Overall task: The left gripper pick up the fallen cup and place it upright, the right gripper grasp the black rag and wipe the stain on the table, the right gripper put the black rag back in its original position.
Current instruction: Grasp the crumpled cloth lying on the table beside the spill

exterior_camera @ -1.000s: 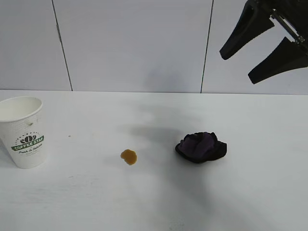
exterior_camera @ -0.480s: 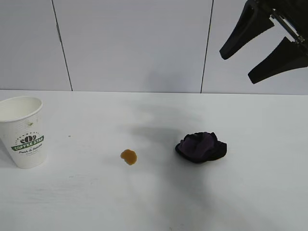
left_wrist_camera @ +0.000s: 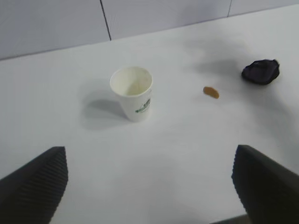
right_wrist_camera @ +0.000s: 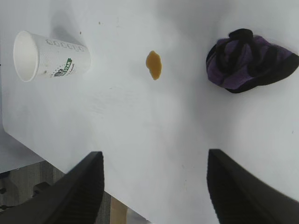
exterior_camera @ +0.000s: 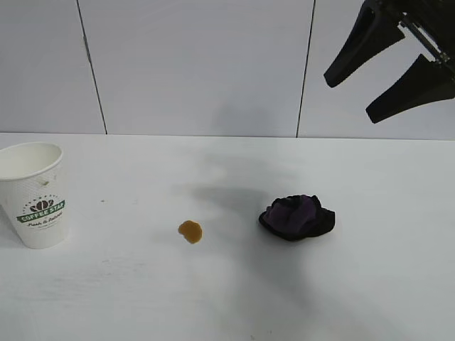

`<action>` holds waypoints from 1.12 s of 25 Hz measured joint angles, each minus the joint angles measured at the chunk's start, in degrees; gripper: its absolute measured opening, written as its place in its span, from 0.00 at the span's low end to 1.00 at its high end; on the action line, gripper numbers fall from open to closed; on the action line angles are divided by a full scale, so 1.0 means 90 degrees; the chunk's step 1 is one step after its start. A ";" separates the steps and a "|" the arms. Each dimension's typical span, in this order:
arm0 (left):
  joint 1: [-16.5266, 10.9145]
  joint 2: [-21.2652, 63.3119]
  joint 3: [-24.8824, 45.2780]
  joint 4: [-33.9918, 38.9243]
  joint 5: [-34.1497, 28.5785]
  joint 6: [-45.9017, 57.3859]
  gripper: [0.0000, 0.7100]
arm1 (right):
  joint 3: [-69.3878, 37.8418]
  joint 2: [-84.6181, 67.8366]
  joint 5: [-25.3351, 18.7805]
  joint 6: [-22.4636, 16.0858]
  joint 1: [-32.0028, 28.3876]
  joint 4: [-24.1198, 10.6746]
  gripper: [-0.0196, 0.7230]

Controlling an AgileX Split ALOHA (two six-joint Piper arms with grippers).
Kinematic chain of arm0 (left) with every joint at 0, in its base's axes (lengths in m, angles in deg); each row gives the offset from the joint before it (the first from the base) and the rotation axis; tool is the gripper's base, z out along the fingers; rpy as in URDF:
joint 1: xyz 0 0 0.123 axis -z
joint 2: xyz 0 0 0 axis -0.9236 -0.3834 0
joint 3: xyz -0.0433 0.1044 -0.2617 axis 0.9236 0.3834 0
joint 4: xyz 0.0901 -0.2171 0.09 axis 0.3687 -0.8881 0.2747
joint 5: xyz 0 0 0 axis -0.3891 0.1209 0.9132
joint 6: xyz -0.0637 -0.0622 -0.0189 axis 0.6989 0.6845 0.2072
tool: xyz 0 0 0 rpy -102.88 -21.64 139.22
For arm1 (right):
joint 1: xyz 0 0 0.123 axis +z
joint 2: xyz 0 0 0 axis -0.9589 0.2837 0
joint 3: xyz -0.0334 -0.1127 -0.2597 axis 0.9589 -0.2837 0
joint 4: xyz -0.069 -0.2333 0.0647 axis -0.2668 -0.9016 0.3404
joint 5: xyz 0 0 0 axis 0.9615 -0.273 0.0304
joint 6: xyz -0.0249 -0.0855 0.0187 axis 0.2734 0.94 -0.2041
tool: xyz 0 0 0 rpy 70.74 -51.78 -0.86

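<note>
A plain white matte table [exterior_camera: 128, 298] stretched across the scene, backed by a pale grey panelled wall [exterior_camera: 199, 64] with two thin dark seams. Three things sat on it, one of each. At far left stood one cup [exterior_camera: 34, 194], white paper with a green logo, upright and mouth up; the left wrist view showed its inside pale and apparently empty. Near the middle lay one small brown-orange stain [exterior_camera: 190, 231], well apart from the cup. To its right lay one bunched black rag [exterior_camera: 297, 217] with purple folds, near the stain but not touching it. Up at far right the right gripper [exterior_camera: 359, 89] hung high above the table, beyond the rag, its two fingers spread wide and holding nothing. The left gripper [left_wrist_camera: 149, 184] appeared only in its own wrist view, raised above the table, fingers wide apart and empty.
</note>
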 joint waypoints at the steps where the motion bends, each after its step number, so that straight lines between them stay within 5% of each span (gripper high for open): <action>1: 0.0049 0.0000 0.0134 0.0098 0.0000 0.0070 0.97 | 0.0000 0.0000 0.0000 0.0000 0.0000 0.0000 0.62; 23: 0.0090 0.1709 0.2323 0.0644 0.0932 0.0259 0.97 | 0.0000 0.0000 -0.0040 0.0000 0.0000 -0.0025 0.62; 28: 0.0090 0.1724 0.2346 0.0651 0.0908 0.0287 0.97 | 0.0000 0.0000 -0.0154 -0.0008 0.0000 -0.0691 0.62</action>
